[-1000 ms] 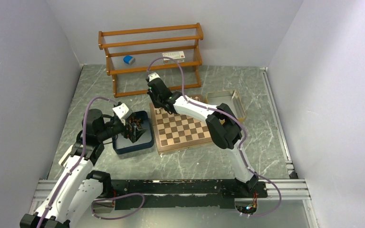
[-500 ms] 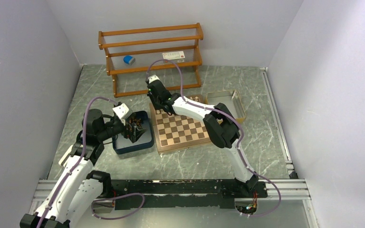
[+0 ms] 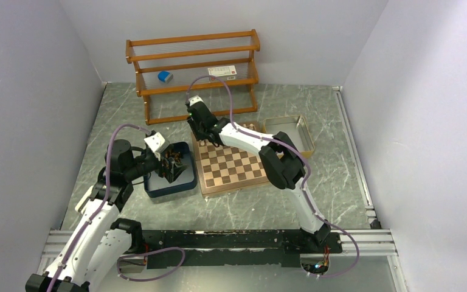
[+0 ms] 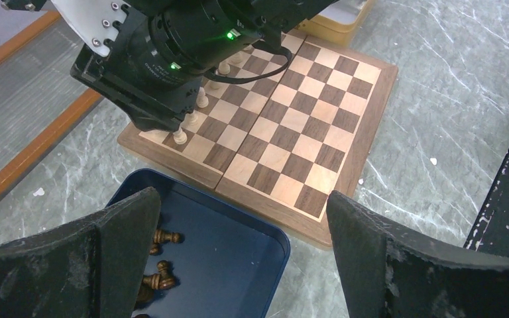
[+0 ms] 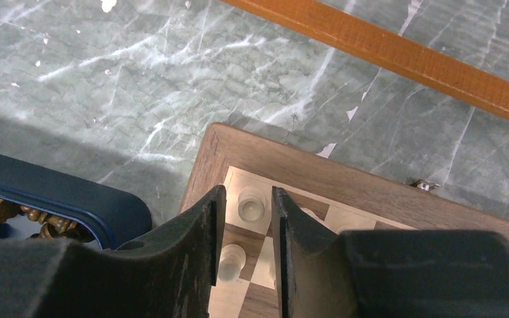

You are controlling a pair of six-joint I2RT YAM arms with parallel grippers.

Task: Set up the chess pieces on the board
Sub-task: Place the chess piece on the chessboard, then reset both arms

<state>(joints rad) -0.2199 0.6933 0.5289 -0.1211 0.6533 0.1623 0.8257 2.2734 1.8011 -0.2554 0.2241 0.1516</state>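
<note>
Right gripper [image 5: 245, 192] at a corner of the chessboard [image 3: 231, 165], left gripper [image 4: 242, 195] above the navy tray [image 4: 265, 245].

The right fingers stood close together with a cream rook [image 5: 250, 205] showing in the narrow gap on the corner square (whether they actually pinched it could not be told). The left fingers were spread wide and held nothing, while dark brown chessmen [image 4: 162, 236] lay loose in the tray just beside the board.

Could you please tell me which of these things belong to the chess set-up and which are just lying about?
Job: chessboard; cream pieces on it; dark pieces in the navy tray; probably the yellow tray beside the board.
Lying about: wooden rack; blue object and white card on its shelves.
</note>
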